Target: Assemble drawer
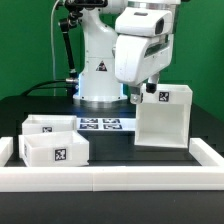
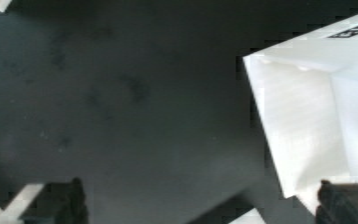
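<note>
The tall white boxy housing (image 1: pixel 162 122) stands on the black table at the exterior view's right, with a marker tag on its upper front. Two shallow white trays lie at the exterior view's left, one behind (image 1: pixel 50 124) and one in front (image 1: pixel 55 151) with a tag on its wall. My gripper (image 1: pixel 148 90) hovers at the housing's upper corner nearest the trays. In the wrist view the gripper (image 2: pixel 197 205) is open wide and empty. One dark fingertip (image 2: pixel 51 200) is over the table and the other is at the housing's edge (image 2: pixel 318 110).
The marker board (image 1: pixel 100 124) lies flat between the trays and the housing, in front of the robot base (image 1: pixel 100 75). A low white rail (image 1: pixel 120 178) borders the table at the front and sides.
</note>
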`<action>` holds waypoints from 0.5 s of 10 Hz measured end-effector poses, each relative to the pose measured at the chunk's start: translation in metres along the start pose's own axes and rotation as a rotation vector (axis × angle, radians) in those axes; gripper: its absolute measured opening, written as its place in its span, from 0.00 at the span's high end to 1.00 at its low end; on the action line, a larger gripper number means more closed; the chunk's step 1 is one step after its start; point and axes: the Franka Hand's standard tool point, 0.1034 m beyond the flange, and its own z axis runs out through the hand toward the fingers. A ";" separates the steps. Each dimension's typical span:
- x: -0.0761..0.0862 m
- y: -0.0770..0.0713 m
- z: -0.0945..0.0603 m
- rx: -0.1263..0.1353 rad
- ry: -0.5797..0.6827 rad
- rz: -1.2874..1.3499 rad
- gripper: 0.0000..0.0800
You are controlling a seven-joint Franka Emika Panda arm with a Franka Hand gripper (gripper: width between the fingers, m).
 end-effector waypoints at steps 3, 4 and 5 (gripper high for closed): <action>-0.001 -0.001 0.000 0.009 -0.007 -0.005 0.19; -0.001 -0.001 0.001 0.010 -0.008 -0.005 0.19; -0.001 -0.002 0.001 0.011 -0.008 0.002 0.19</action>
